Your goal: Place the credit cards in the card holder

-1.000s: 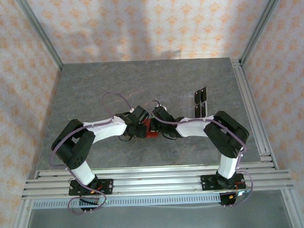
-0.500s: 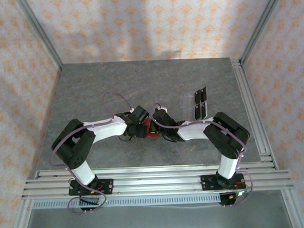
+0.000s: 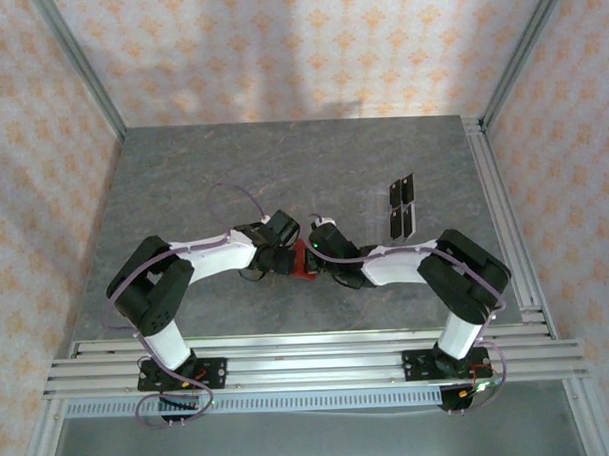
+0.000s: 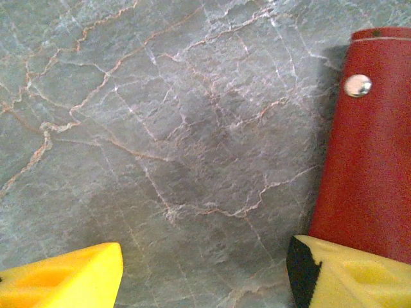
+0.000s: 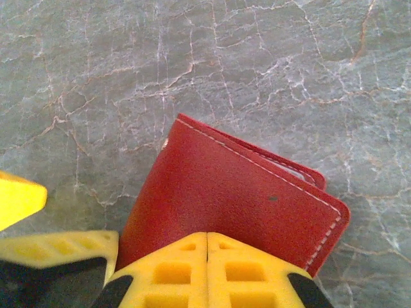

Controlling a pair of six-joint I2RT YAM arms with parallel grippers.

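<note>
Where both arms meet mid-table, the wallet (image 3: 304,267) lies folded, red side up, on the grey table (image 3: 232,170). The right gripper (image 5: 207,236) is clenched, its yellow fingers pressed together with the tips over the wallet's near edge; can't tell if anything is pinched between them. The left gripper (image 4: 205,247) is released, jaws apart with bare table between them. The wallet's tab end, with its metal snap (image 4: 358,85), runs up beside one finger (image 4: 350,276); contact unclear. The cards (image 3: 401,193) stand propped up in a small group, well apart from the wallet, to the right and farther back.
</note>
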